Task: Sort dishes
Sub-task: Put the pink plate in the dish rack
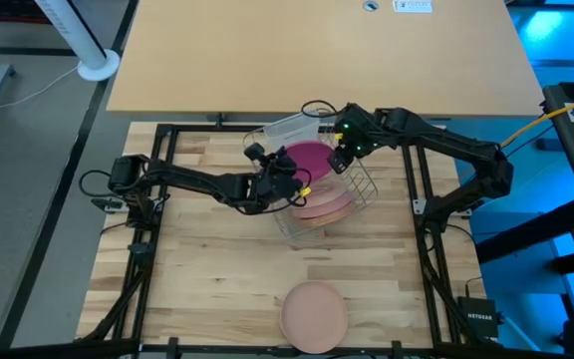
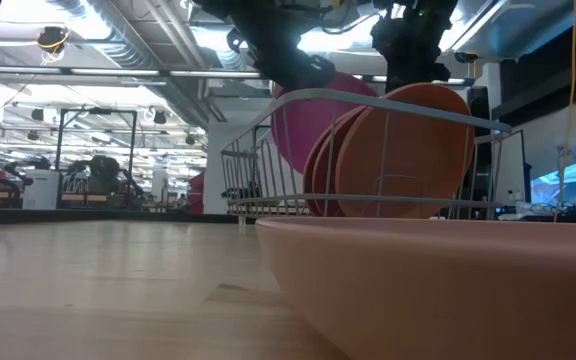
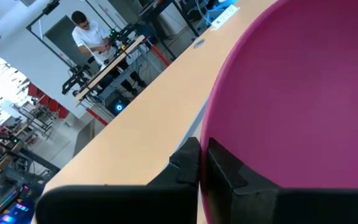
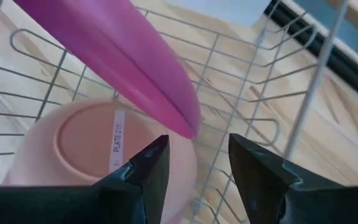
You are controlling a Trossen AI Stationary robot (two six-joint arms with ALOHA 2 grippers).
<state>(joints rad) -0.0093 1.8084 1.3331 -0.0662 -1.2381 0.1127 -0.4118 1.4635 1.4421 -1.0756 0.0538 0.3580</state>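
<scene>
**Magenta plate held over the wire rack**

Right now my left hand is clamped on the rim of the magenta plate, my dark fingers pinching its edge from both sides. I hold it tilted above the silver wire rack, which sits in the middle of the wooden desk. In the low view the plate shows up behind the rack's front wires, raised above the other dishes.

Two orange plates already stand on edge inside the rack, leaning close together, and they fill the part of the rack just beside where the magenta plate hangs. From my right wrist I see one pale peach plate standing there with a white label on its underside, the magenta plate's rim crossing just in front of it.

My right hand hovers at the far side of the rack, near the magenta plate's other edge, its fingers spread apart and gripping nothing; the plate's rim sits just ahead of the gap between them. A clear plastic tub lies inside the back end of the rack.

One more peach-pink plate lies flat at the near edge of the desk, well apart from both hands.
</scene>
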